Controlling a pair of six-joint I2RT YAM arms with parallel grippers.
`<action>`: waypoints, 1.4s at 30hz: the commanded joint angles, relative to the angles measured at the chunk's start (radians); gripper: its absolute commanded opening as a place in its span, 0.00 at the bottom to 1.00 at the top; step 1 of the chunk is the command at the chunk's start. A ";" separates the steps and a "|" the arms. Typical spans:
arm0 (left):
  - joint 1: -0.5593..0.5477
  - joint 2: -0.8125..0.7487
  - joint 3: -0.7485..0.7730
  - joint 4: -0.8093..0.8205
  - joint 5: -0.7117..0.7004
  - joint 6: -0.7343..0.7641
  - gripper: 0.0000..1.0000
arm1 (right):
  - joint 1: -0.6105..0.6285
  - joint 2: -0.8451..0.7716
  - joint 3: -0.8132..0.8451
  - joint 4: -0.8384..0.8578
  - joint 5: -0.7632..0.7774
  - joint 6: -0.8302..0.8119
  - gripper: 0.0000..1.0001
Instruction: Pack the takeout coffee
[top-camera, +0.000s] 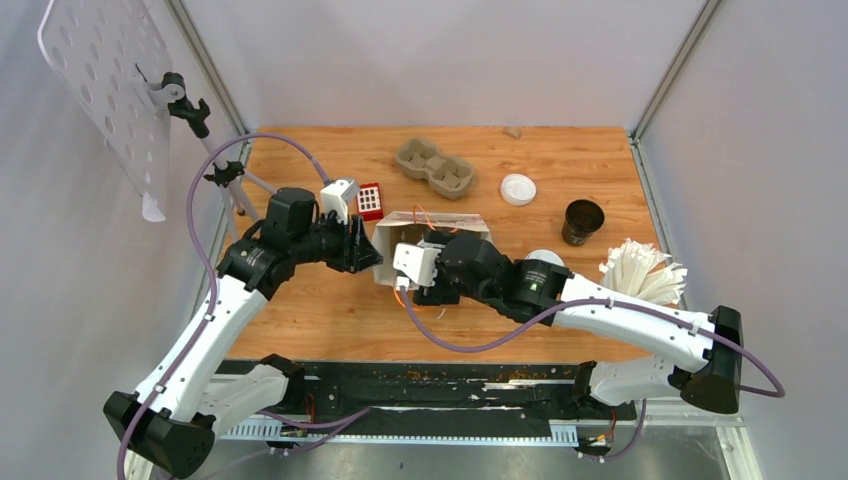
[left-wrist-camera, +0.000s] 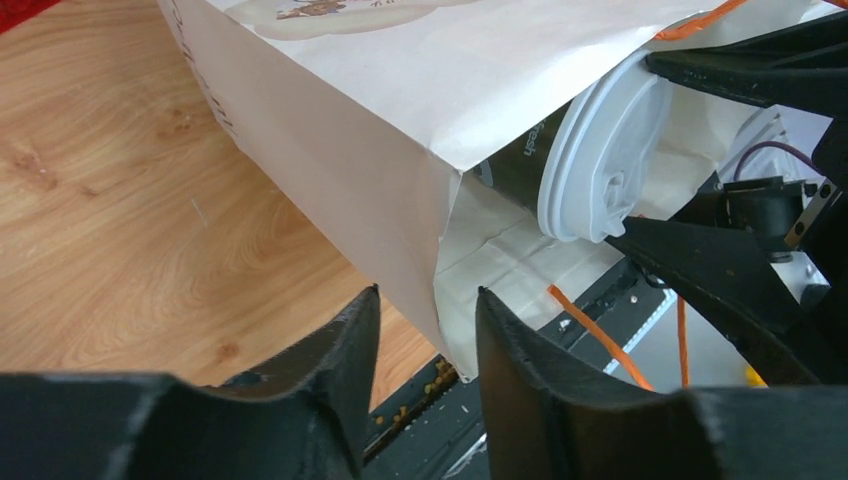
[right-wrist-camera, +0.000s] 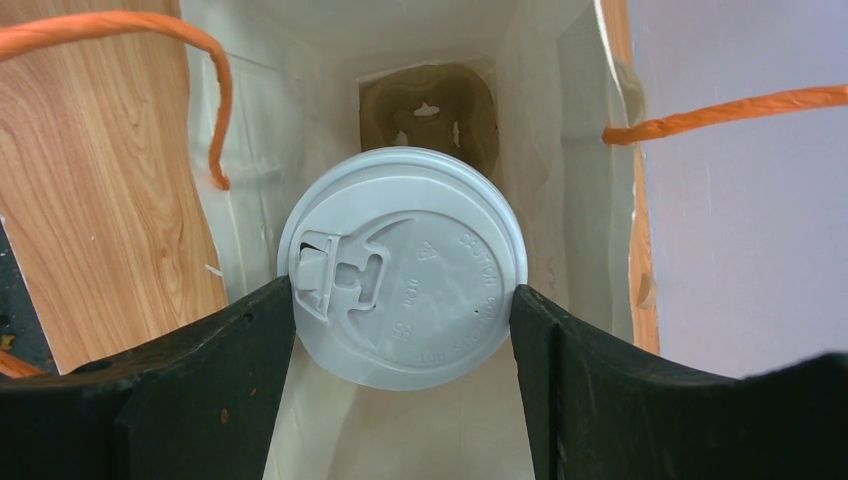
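A white paper bag (top-camera: 432, 228) with orange handles (right-wrist-camera: 215, 90) lies on its side mid-table. My right gripper (right-wrist-camera: 402, 290) is shut on a takeout coffee (right-wrist-camera: 400, 265), its fingers pressing both sides of the white lid just inside the bag's mouth. From the left wrist view that cup's lid (left-wrist-camera: 600, 150) and dark side (left-wrist-camera: 520, 165) show inside the opening. My left gripper (left-wrist-camera: 428, 292) is open, its fingers astride the bag's side edge (left-wrist-camera: 445, 250) without pinching it. A brown pulp tray (right-wrist-camera: 430, 110) sits deep in the bag. An unlidded dark cup (top-camera: 582, 220) stands at the right.
A second pulp cup tray (top-camera: 433, 167) lies at the back. A loose white lid (top-camera: 517, 188) rests beside the open cup. A holder of white sticks (top-camera: 640, 270) stands at the right edge. A small red block (top-camera: 370, 200) sits behind the left gripper.
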 joint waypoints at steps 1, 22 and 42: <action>-0.005 -0.009 0.004 0.037 0.000 0.007 0.43 | 0.007 0.009 -0.016 0.052 -0.036 -0.047 0.63; -0.018 -0.034 -0.064 0.101 0.144 0.141 0.03 | -0.032 0.095 -0.068 0.149 -0.048 -0.286 0.63; -0.025 -0.036 -0.064 0.093 0.149 0.104 0.00 | -0.093 0.040 -0.276 0.360 -0.088 -0.355 0.62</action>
